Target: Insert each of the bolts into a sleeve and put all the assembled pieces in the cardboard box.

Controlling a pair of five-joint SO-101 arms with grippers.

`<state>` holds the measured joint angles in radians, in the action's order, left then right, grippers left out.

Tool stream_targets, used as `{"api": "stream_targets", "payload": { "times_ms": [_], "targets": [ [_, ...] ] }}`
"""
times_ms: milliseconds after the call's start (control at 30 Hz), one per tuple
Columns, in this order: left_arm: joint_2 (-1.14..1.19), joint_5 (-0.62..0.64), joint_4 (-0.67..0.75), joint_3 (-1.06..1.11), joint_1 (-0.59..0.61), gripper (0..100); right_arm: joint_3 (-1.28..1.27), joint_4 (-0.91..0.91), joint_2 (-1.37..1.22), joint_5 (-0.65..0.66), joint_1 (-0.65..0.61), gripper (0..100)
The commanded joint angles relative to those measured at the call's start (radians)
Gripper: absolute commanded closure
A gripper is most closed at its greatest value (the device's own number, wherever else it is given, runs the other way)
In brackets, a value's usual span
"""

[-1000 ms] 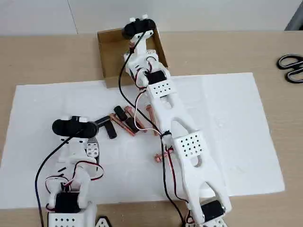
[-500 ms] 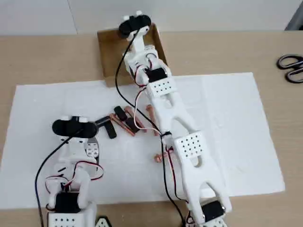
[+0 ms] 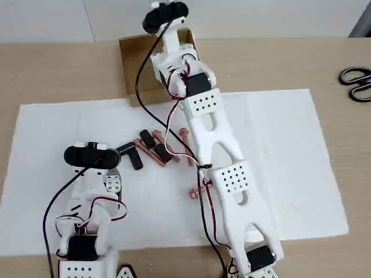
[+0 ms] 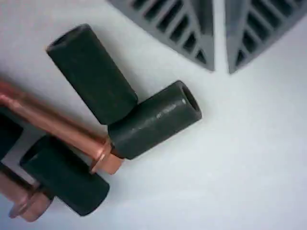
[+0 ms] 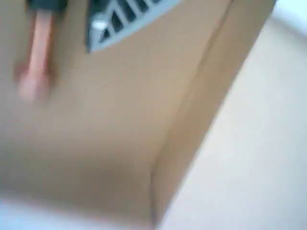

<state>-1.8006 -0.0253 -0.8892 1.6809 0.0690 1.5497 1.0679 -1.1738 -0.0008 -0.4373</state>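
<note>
Over the cardboard box [image 3: 130, 58] at the table's far side hangs my right gripper [image 3: 164, 35]. Its grey finger [image 5: 124, 19] stands apart from a copper bolt in a black sleeve [image 5: 38, 52] above the box floor [image 5: 110, 143]; the gripper looks open. My left gripper [image 3: 111, 182] sits low over the white sheet beside the loose pile [image 3: 153, 147], its jaws [image 4: 219, 48] almost together with nothing between them. Just beyond them lie black sleeves [image 4: 93, 74] [image 4: 153, 120] [image 4: 64, 182] and a copper bolt [image 4: 48, 120], its head touching one sleeve's end.
A white paper sheet [image 3: 278, 150] covers the middle of the wooden table. A lone bolt [image 3: 194, 193] lies beside the right arm's forearm, another [image 3: 185, 139] near the pile. Scissors [image 3: 356, 81] lie at the far right edge.
The right arm's wrist has shifted farther over the box and its camera end has risen toward the back edge. The left arm and the pile have not moved.
</note>
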Motion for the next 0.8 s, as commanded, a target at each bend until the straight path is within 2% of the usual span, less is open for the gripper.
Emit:
{"api": "stream_targets", "payload": {
  "times_ms": [0,233,533,767],
  "targets": [
    [-0.009,0.003,-0.005,-0.004,0.009,99,0.137,0.249,0.031,0.011,-0.002,79.4],
    [-0.009,0.063,0.037,-0.001,0.130,99,0.118,0.582,0.134,0.009,-0.061,79.4],
    [-0.009,0.106,0.002,-0.001,0.307,99,0.117,0.615,0.206,0.008,-0.153,79.4],
    [-0.009,0.106,0.000,-0.002,0.318,99,0.003,0.630,0.219,0.008,-0.177,79.4]
  ]
}}
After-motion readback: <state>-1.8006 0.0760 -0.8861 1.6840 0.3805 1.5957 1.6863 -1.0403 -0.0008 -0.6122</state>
